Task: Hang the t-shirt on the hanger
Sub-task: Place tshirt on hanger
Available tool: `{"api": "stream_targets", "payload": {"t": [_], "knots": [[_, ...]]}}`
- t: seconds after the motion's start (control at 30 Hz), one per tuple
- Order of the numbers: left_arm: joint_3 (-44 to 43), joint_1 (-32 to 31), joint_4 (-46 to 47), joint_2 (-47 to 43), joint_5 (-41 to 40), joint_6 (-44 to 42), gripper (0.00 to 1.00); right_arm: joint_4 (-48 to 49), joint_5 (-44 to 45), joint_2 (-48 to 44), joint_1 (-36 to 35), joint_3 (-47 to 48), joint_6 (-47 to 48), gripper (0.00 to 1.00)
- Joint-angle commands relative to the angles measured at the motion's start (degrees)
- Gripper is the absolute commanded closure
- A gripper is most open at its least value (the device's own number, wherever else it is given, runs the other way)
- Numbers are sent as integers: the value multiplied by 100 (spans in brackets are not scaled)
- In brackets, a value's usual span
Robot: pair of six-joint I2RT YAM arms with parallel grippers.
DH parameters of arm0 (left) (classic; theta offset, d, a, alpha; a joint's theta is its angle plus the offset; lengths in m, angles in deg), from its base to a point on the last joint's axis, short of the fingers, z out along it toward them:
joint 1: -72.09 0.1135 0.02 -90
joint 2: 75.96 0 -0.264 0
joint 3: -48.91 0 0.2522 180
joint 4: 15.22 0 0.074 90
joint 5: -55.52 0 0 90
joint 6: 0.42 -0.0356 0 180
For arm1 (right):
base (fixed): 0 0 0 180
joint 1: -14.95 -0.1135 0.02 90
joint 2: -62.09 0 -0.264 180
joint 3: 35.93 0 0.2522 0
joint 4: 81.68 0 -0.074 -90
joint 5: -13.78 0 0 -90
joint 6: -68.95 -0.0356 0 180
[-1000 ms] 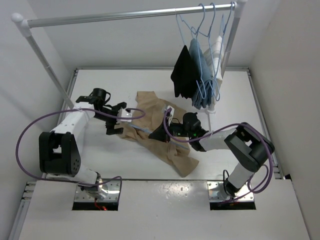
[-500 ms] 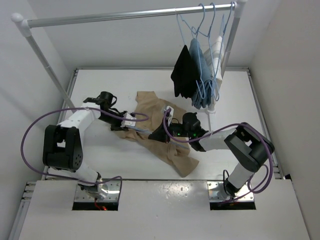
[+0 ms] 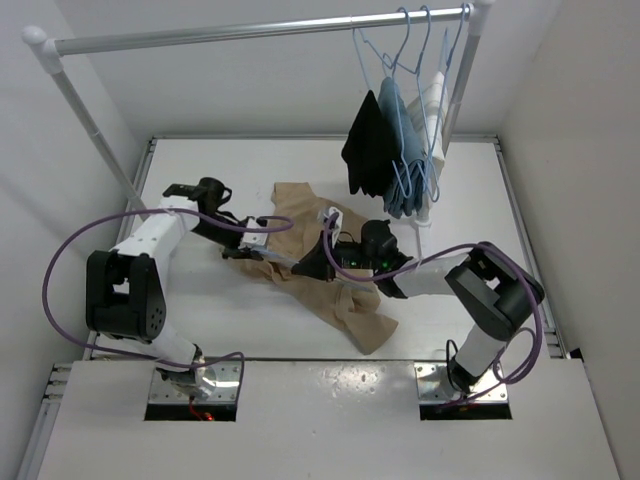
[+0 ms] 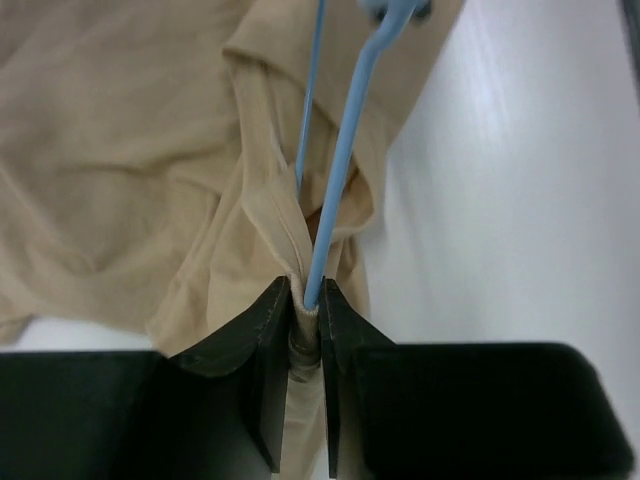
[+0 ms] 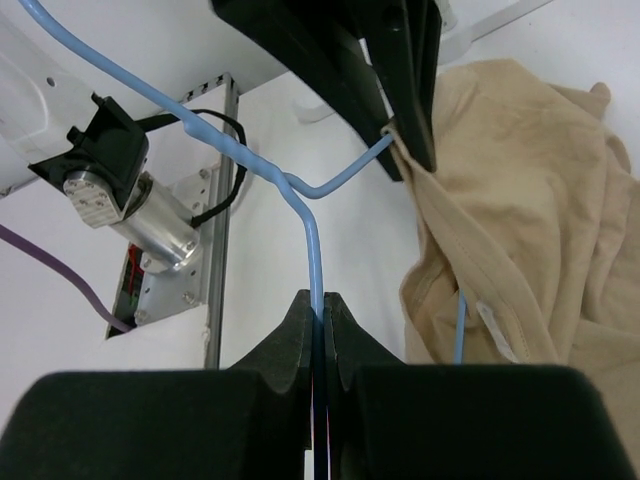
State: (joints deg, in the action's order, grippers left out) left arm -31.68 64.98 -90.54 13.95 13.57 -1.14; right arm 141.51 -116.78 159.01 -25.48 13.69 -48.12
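The tan t-shirt (image 3: 350, 310) lies crumpled on the white table, between the two arms. The light-blue wire hanger (image 3: 283, 259) lies partly inside it. My left gripper (image 3: 245, 251) is at the shirt's left edge. In the left wrist view that gripper (image 4: 305, 292) is shut on a fold of the t-shirt (image 4: 120, 150), with the hanger wire (image 4: 345, 150) running in between the jaws. My right gripper (image 5: 322, 298) is shut on the hanger (image 5: 313, 245) near its hook bend. The right wrist view has the t-shirt (image 5: 520, 200) to the right and the left gripper's fingers (image 5: 410, 90) above.
A clothes rack rail (image 3: 250, 28) crosses the back, with a slanted post (image 3: 95, 130) on the left. At its right end, other blue hangers carry a black garment (image 3: 365, 145), a blue one (image 3: 400, 160) and a white one (image 3: 432, 100). Purple cables loop from both arms.
My left gripper moved right to the shirt's edge and went from open to shut on the cloth and wire. The right gripper, holding the hanger, shifted slightly left.
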Motion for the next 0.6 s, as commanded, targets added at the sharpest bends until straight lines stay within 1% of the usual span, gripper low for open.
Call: {"api": "stream_targets", "payload": {"t": [0.0, 0.07, 0.17, 0.2, 0.23, 0.3, 0.37, 0.43, 0.47, 0.5, 0.53, 0.57], "knots": [[-173, -71, -893, -88, 1100, -429, 78, 387, 180, 116, 17, 334, 35, 100], [-173, -123, -1024, -140, 1171, -508, 75, 387, 180, 177, 17, 334, 35, 100], [-173, -176, -1025, -140, 1171, -508, 75, 387, 180, 239, 17, 465, 35, 100], [-173, -176, -1025, -140, 1171, -508, 80, 448, 180, 291, 17, 518, -17, 100], [-173, -176, -1025, -140, 1110, -508, 89, 449, 180, 292, 17, 519, -18, 100], [-173, -176, -797, -140, 1057, -142, 100, 449, 180, 362, 17, 580, -18, 100], [-173, -176, -691, -140, 917, 53, 100, 388, 180, 362, 17, 651, -18, 100], [-234, -115, -691, -193, 864, 193, 100, 55, 180, 362, 17, 721, 52, 100], [-234, -115, -612, -193, 759, 282, 100, -129, 180, 362, 17, 791, 105, 96], [-286, -63, -525, -245, 680, 457, 100, -619, 293, 223, 17, 791, 166, 90], [-287, -62, -454, -246, 583, 554, 100, -911, 372, 135, 17, 844, 324, 79], [-287, -62, -245, -298, 365, 660, 100, -1244, 460, 21, 17, 914, 430, 59]]}}
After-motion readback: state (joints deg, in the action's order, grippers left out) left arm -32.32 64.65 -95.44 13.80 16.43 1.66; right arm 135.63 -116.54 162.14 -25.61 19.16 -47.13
